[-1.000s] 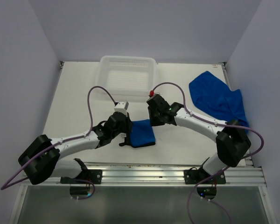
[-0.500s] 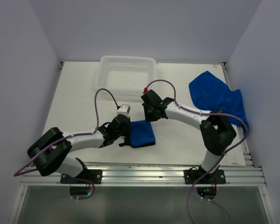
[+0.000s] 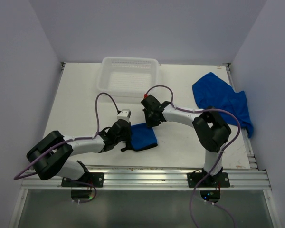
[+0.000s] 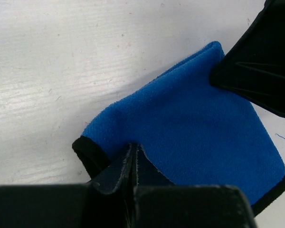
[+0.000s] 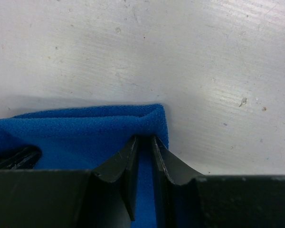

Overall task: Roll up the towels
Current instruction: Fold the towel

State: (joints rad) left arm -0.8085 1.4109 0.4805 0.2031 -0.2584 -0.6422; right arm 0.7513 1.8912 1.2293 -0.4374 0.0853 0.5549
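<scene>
I have the folded royal-blue cloth towel (image 3: 146, 137) under both hands: left fingers (image 4: 116, 168) pinched shut on its left hem, right fingers (image 5: 121, 164) slightly parted at its far fold, so it should roll evenly.

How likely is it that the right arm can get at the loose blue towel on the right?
Probably yes: the loose towel lies uncovered beside that arm, but the right gripper is opening over the folded towel.

place: robot lab cell | evidence: bare walls (image 3: 147, 28), white table (image 3: 80, 104), aluminium mounting rail (image 3: 147, 179)
</scene>
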